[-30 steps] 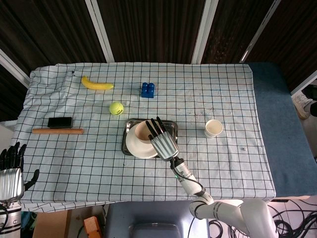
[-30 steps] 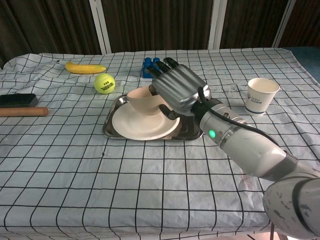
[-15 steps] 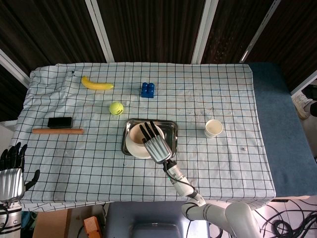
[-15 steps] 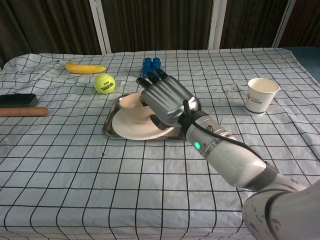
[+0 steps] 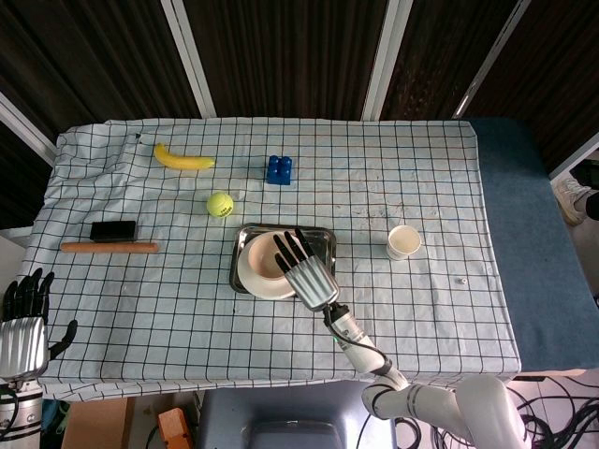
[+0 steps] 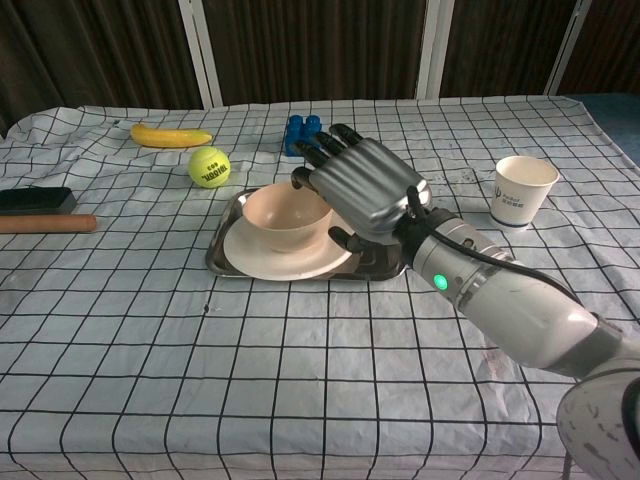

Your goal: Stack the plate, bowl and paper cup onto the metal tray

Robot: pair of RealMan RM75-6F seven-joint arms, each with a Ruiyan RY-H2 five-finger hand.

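checked cloth covers the table (image 5: 440, 309). we see the metal tray (image 5: 320, 239) at centre, plate (image 6: 262, 262) on it, bowl (image 6: 282, 213) on the plate. our right hand (image 6: 365, 185) hovers just at 3 o'clock of the bowl, fingers spread, holding nothing. paper cup (image 5: 403, 242) stands well apart at 3 o'clock of the tray. our left hand (image 5: 21, 327) at the 8 o'clock corner, fingers apart, empty.

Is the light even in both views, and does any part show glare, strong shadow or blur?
Head view: soft, even light, no hard shadows; the right hand looks sharp, and the dark background above the table stays unlit. Chest view: the hand's metal back shows mild sheen, the bowl and plate are evenly lit, and the near forearm looks stretched.
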